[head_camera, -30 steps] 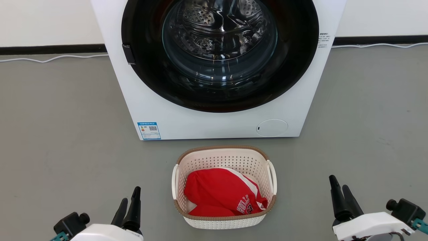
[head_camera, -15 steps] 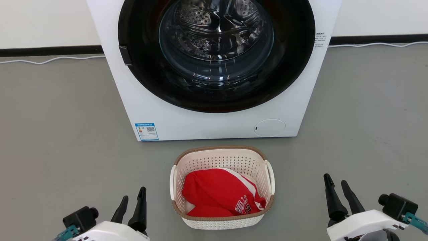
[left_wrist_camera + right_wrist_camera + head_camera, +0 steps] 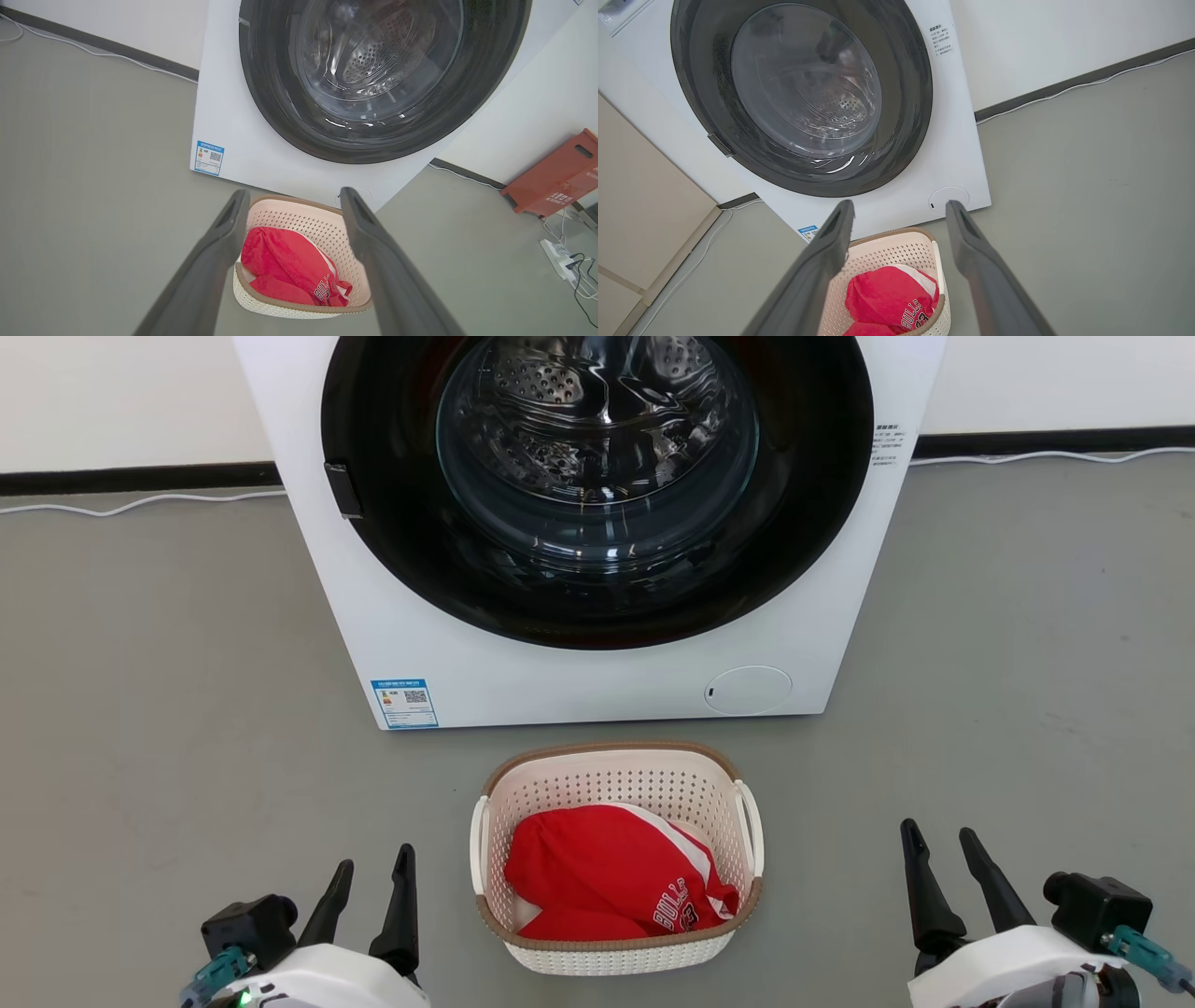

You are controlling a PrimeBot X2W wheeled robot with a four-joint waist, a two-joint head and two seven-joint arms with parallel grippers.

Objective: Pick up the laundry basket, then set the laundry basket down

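One laundry basket (image 3: pixel 616 782) sits upright, handles (image 3: pixel 478 845) left and right.

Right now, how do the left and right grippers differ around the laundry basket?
The left gripper sits closer to the laundry basket than the right gripper does. The right gripper's tips show higher in the head view than the left gripper's. Both are open, empty and clear of the basket.
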